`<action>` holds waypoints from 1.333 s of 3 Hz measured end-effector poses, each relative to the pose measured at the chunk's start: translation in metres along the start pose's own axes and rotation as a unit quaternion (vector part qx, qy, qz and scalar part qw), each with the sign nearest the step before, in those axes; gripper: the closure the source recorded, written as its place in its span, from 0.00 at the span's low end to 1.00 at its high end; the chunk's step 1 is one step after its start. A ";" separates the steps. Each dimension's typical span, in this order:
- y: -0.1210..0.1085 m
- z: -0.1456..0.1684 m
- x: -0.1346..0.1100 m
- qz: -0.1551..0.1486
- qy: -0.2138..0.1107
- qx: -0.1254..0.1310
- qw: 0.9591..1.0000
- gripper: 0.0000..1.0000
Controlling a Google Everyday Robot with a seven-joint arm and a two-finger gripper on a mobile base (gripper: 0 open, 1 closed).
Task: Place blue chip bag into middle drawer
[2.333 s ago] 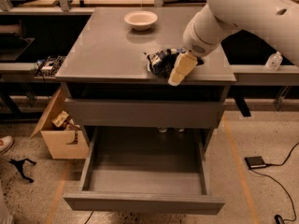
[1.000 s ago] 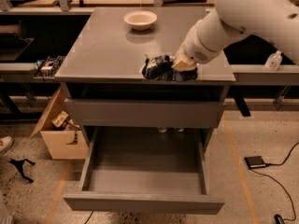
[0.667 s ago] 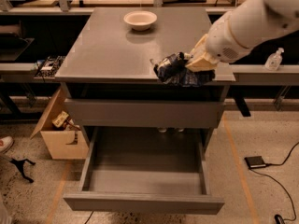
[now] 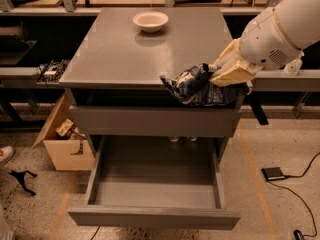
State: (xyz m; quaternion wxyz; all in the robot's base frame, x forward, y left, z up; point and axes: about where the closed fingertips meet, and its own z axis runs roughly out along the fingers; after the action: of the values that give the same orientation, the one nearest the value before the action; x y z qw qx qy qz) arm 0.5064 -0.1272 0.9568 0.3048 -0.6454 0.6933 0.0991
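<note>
The hand (image 4: pixel 227 70) grips the blue chip bag (image 4: pixel 196 86) at the near right edge of the desk (image 4: pixel 115 49). It should carry the bag nearer and down into the open middle drawer (image 4: pixel 155 181), releasing low.

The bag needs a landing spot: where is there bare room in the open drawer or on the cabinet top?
The open drawer is bare from wall to wall. The top is free left of and in front of the bowl. Crowded only at the front right edge, where the gripper grips the bag.
</note>
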 end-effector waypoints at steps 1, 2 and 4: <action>0.005 0.009 0.004 0.002 -0.010 -0.004 1.000 1.00; 0.028 0.031 0.010 0.009 -0.022 -0.012 1.000 1.00; 0.100 0.129 0.044 0.060 -0.052 -0.033 0.996 1.00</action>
State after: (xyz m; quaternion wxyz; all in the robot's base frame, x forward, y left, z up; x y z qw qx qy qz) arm 0.4494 -0.0804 0.8047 0.3124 -0.6061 0.7107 0.1730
